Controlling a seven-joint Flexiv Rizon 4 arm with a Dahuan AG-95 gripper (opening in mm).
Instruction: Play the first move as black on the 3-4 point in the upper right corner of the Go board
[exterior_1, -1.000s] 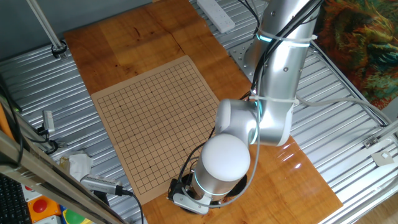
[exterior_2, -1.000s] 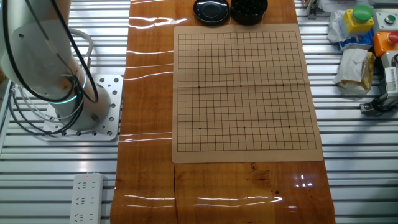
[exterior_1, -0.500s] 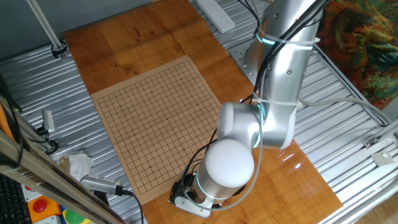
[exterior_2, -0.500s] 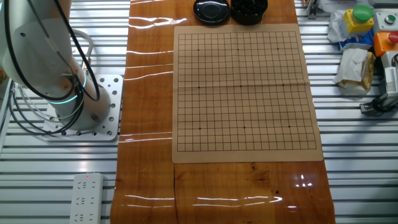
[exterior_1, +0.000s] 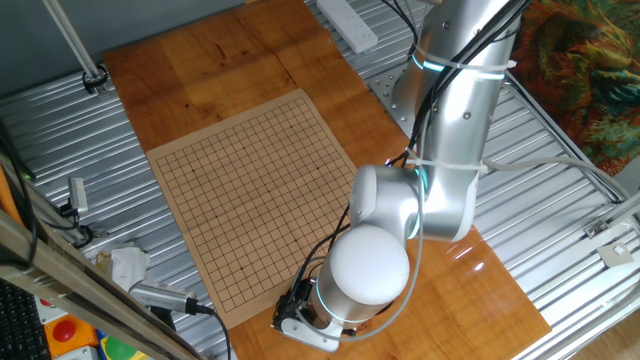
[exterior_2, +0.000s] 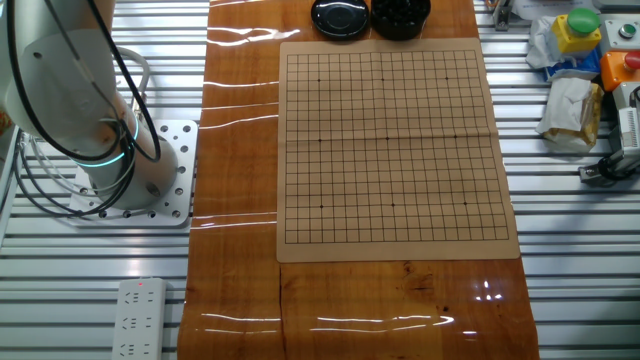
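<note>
While the arm (exterior_1: 440, 150) filled the right half of one fixed view, its round white joint (exterior_1: 368, 263) in the lower centre covered the gripper, so the jaw state could not be determined. Only a white fitting (exterior_1: 305, 328) and black cables protruded beneath that joint at the bottom edge, just beside the board's near corner. The board (exterior_1: 255, 200) lay flat across the centre of the frame on the orange-brown tabletop (exterior_1: 220, 55), with no stone on its grid.

The other fixed view showed only the arm's base (exterior_2: 75, 110) at the left edge. A white power strip (exterior_2: 135, 318) lay at lower left. The board (exterior_2: 390, 150) occupied the centre, fully unobstructed. A round black lid (exterior_2: 340, 17) and a black bowl (exterior_2: 400, 15) stood side by side at top centre, just beyond the board's upper edge; individual black stones could not be distinguished inside the bowl. Assorted clutter (exterior_2: 580, 70) sat at upper right.
</note>
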